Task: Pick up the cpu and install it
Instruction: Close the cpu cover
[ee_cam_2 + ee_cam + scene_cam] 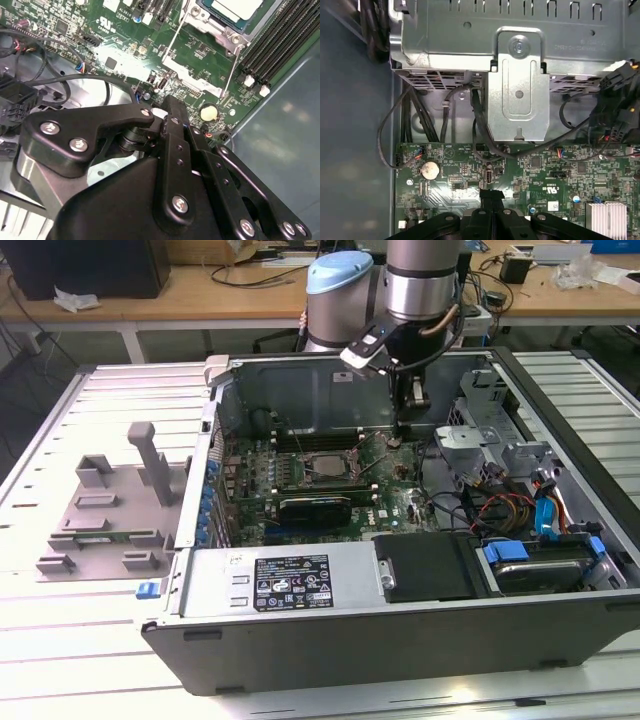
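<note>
Inside the open computer case (400,640), which lies on the slatted surface (60,640) across the middle of the exterior view, the arm reaches down from the top of the frame and the end effector (404,430) hangs just above the green motherboard (390,495) in the upper middle of the picture. Its fingers are drawn together, with nothing visible between them; in the first wrist view the closed tip (491,194) sits at the bottom centre, over the board and near a round coin battery (430,170) at lower left. The cpu (326,464) lies flat in its socket on the motherboard, near the centre of the exterior view and apart from the end effector, toward the exterior view's left of it. In the second wrist view the cpu (236,7) shows at the top right edge, its pale metal top framed by the socket, with the end effector (172,102) lower in the frame. A black rectangular block (315,508) sits just below the cpu. A grey plastic fixture (105,505) stands on the surface at the left of the frame, outside the case.
</note>
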Available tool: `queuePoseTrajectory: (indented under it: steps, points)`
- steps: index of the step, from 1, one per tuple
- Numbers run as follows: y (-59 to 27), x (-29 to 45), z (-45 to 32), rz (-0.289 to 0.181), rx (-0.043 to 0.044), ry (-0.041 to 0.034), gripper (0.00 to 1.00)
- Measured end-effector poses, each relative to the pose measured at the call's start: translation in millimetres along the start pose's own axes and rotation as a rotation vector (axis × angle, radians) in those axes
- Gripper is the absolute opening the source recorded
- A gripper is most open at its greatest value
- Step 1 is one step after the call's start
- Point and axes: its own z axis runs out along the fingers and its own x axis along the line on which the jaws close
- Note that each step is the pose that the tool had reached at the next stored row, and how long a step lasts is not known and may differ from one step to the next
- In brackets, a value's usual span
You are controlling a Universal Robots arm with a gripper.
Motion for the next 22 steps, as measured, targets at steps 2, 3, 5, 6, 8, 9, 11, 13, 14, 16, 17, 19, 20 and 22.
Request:
queuePoseTrajectory:
  steps: [2, 3, 5, 6, 8, 9, 11, 13, 14, 16, 17, 19, 20, 22]
  points:
    - [0.9, 0.2, 2.8, 0.0, 0.0034, 0.0048, 0.11]
    - [1.0, 0.3, 3.7, 0.0, 0.0043, 0.0062, 0.11]
    - [0.8, 0.5, 7.1, 0.0, 0.0056, 0.0073, 0.11]
    - [0.8, 0.7, 9.5, 0.0, 0.0059, 0.0081, 0.11]
    - [0.7, 1.0, 12.7, 0.0, 0.0061, 0.0098, 0.11]
    - [0.6, 1.1, 14.7, 0.0, 0.006, 0.0112, 0.11]
    - [0.5, 1.3, 17.5, 0.0, 0.006, 0.0148, 0.11]
    - [0.5, 1.4, 18.8, 0.0, 0.0061, 0.0159, 0.11]
    - [0.5, 1.4, 18.9, 0.0, 0.006, 0.0162, 0.11]
    - [0.5, 1.6, 19.1, 0.0, 0.006, 0.0164, 0.11]
    - [0.4, 2.3, 19.1, 0.0, 0.006, 0.0166, 0.11]
    - [-0.5, 3.9, 19.1, 0.0, 0.006, 0.0171, 0.11]
    - [-1.6, 4.9, 19.1, 0.0, 0.006, 0.0172, 0.11]
    - [-4.7, 5.9, 19.3, 0.0, 0.006, 0.0175, 0.11]
